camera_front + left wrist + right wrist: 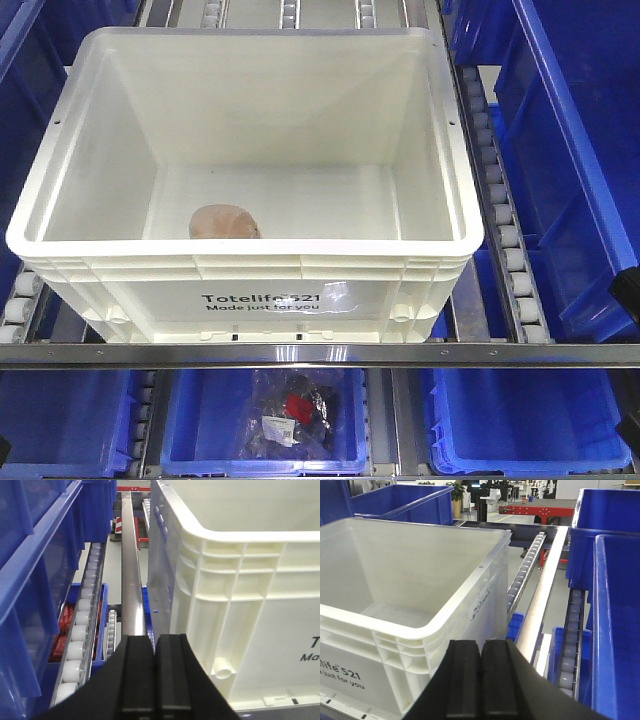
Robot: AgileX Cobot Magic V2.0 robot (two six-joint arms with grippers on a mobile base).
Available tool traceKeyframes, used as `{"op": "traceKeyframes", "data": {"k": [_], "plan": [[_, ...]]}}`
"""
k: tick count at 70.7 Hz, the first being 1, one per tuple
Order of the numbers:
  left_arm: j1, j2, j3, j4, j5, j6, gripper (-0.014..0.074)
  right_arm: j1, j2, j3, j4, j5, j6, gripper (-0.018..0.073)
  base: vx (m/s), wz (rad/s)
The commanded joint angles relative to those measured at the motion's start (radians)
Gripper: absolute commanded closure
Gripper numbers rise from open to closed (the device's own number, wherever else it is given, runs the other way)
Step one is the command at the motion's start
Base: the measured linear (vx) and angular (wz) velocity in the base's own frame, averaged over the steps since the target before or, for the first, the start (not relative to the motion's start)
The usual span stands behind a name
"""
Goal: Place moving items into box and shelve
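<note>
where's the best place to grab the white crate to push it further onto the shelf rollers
Take the white crate by the ribbed rim at its two near corners, one hand per side, coming from the front. The rim overhangs the walls and gives a ledge. Both the left hand and right hand sit shut just outside those corners.

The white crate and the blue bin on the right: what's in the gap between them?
In the right wrist view, between the white crate and the blue bin run a roller track and a pale metal rail. The front view shows the same.
</note>
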State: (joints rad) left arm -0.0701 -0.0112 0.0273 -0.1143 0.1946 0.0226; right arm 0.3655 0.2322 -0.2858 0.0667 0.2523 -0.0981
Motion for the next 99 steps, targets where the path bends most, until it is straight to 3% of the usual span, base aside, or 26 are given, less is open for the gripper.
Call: {"op": "traceKeyframes", "data": {"k": [1, 26, 36, 45, 49, 53, 99], "plan": [[-0.004, -0.017, 0.014, -0.012, -0.087, -0.008, 0.0624, -0.002, 0.016, -0.028, -0.001, -0.079, -0.005, 0.0574, 0.00, 0.00], [-0.004, -0.017, 0.014, -0.012, -0.088, -0.008, 0.0624, -0.002, 0.016, -0.022, -0.006, -0.082, -0.007, 0.0574, 0.00, 0.00], [-0.004, -0.017, 0.014, -0.012, -0.088, -0.008, 0.0624, -0.002, -0.012, 0.129, -0.108, -0.156, 0.023, 0.0574, 0.00, 0.00], [-0.004, -0.017, 0.014, -0.012, -0.088, -0.008, 0.0624, -0.002, -0.118, 0.329, -0.108, -0.282, 0.046, 0.0574, 0.00, 0.00], [-0.004, -0.017, 0.014, -0.012, -0.088, -0.008, 0.0624, -0.002, -0.192, 0.312, -0.102, -0.158, 0.055, 0.0574, 0.00, 0.00], [-0.004, -0.017, 0.014, -0.012, -0.088, -0.008, 0.0624, -0.002, -0.247, 0.316, -0.102, -0.123, 0.055, 0.0574, 0.00, 0.00], [-0.004, -0.017, 0.014, -0.012, -0.088, -0.008, 0.0624, -0.002, -0.239, 0.320, -0.099, -0.083, 0.054, 0.0574, 0.00, 0.00]]}}
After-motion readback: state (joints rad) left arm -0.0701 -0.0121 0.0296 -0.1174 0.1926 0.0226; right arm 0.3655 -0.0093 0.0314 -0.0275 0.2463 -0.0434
